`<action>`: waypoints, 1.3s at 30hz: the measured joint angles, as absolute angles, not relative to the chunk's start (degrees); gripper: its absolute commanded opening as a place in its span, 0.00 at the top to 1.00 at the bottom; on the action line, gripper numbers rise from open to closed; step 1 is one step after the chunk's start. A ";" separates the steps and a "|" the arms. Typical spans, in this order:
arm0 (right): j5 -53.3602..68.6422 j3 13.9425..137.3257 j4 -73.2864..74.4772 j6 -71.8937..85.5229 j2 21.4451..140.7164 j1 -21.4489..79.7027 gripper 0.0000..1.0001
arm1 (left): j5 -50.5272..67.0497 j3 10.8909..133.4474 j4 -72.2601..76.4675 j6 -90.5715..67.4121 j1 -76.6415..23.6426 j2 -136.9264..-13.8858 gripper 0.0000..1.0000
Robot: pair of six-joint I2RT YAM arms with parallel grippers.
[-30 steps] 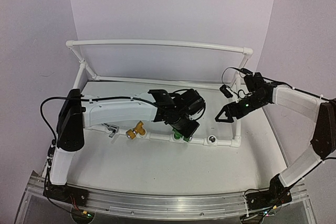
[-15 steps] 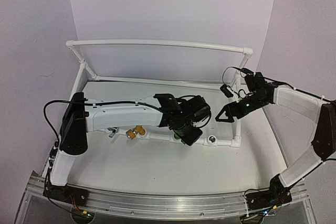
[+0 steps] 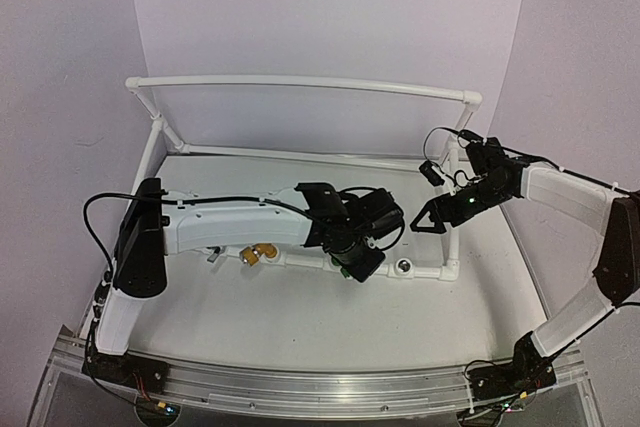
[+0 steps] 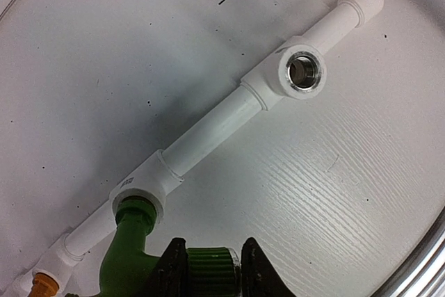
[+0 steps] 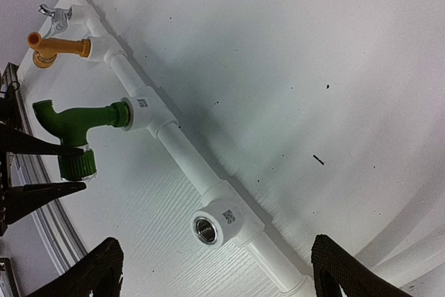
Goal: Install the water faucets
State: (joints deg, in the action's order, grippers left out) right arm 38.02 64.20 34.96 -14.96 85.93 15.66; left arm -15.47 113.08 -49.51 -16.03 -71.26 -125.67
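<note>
Top view, left gripper (image 3: pixel 356 259): it is reaching down onto the near pipe (image 3: pixel 292 260) at its middle fitting and is hiding what it is holding.
Top view, other taps: the brass tap (image 3: pixel 262 252) and silver tap (image 3: pixel 212 251) are sitting in fittings further left on that pipe.
Top view, right gripper (image 3: pixel 424 219): it is hanging open over the table, just far-right of the empty socket (image 3: pixel 404 267).
Left wrist, grip: the fingers (image 4: pixel 174 269) are pinching the ribbed knob of the green tap (image 4: pixel 128 255) from both sides.
Left wrist, axis: the tap's threaded end is sitting in its fitting, and its body is running square off the pipe toward the near side.
Left wrist, socket: it is lying to the right along the pipe, with nothing in it.
Right wrist, layout: the green tap is lying left of the socket, and the right fingers (image 5: pixel 97 273) are spreading wide with the pipe and the empty socket in view between them.
Nearer arm: the left is working the green tap, and any further turning probably has to go about the thread line.
</note>
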 measured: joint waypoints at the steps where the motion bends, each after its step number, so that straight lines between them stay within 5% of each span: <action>1: 38.02 64.20 34.96 -14.96 85.93 15.66 0.10 | -15.72 113.01 -49.50 -16.32 -71.31 -125.67 0.74; 39: 34.10 63.91 33.85 -15.06 88.17 15.66 0.11 | -15.14 114.78 -53.53 -18.88 -74.11 -125.64 0.69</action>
